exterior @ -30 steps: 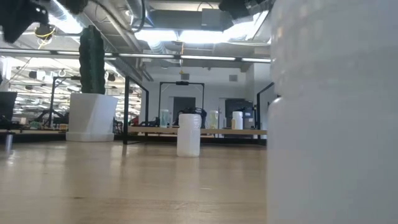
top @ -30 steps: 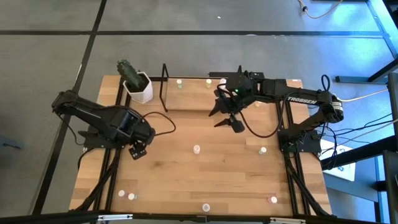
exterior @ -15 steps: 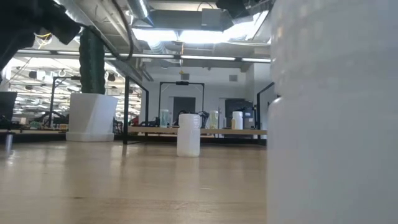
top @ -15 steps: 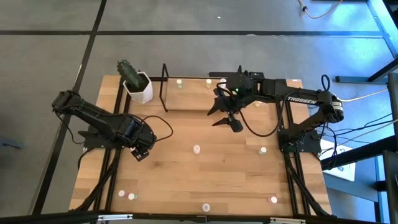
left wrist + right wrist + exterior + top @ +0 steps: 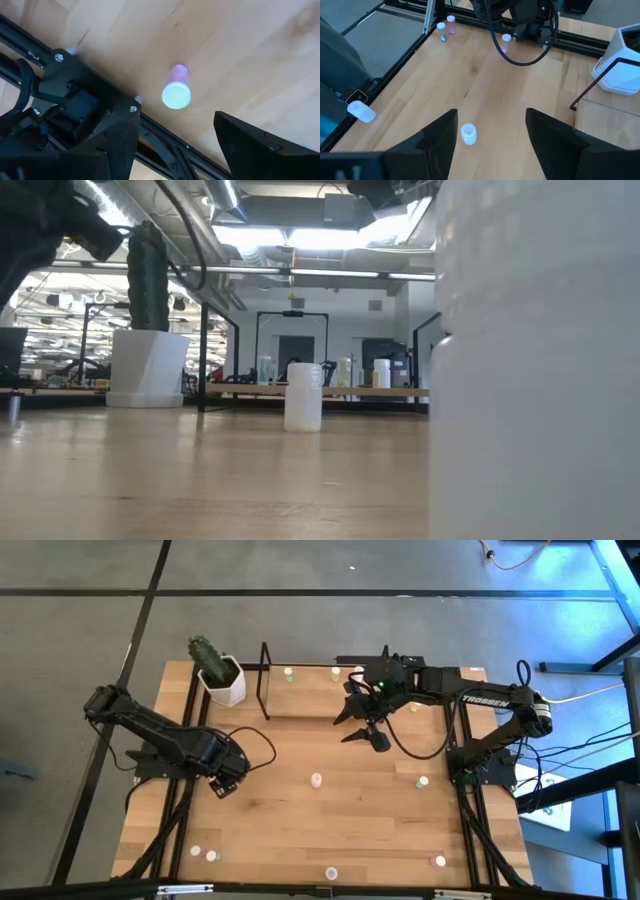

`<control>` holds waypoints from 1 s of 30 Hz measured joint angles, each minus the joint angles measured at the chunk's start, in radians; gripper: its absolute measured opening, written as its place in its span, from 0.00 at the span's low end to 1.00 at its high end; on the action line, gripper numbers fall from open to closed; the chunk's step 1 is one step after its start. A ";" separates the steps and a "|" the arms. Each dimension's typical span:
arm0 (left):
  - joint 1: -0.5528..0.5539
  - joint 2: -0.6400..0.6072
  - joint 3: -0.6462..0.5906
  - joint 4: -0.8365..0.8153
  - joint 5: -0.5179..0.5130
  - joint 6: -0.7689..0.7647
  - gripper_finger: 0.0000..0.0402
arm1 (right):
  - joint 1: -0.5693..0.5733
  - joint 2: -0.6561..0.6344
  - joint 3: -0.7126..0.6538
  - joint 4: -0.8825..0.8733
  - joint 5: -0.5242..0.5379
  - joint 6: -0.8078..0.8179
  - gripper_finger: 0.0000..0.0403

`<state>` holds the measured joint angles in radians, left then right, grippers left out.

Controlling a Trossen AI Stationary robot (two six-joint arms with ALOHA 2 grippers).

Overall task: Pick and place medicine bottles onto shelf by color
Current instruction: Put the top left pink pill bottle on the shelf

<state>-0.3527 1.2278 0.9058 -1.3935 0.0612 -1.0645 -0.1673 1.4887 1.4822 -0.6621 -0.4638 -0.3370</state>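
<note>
A small bottle (image 5: 176,95) with a white cap and a pinkish body stands upright on the wooden table (image 5: 330,820) near its left rail. My left gripper (image 5: 175,127) hovers over it, pointing down and open; the bottle shows just off the gap between the fingers, untouched. Seen from above, the gripper (image 5: 222,783) hides this bottle. My right gripper (image 5: 362,730) hangs open and empty in front of the shelf (image 5: 300,700), a black wire rack with a wooden floor at the far edge. Three bottles (image 5: 288,671) stand on the shelf.
Loose bottles stand at mid-table (image 5: 316,780), right of it (image 5: 422,781) and along the near edge (image 5: 331,873), two at near left (image 5: 203,853). A white cactus pot (image 5: 224,683) sits left of the shelf. Black rails (image 5: 180,810) run along both sides.
My left gripper has come down toward the table near the left rail, staying open and turning a little. My right arm has kept still.
</note>
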 joint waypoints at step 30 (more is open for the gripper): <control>-0.037 0.000 -0.091 0.142 0.001 -0.086 0.62 | 0.001 0.000 0.000 -0.001 0.000 0.000 0.59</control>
<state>-0.3895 1.2282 0.8146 -1.2514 0.0625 -1.1507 -0.1665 1.4887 1.4822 -0.6628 -0.4638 -0.3367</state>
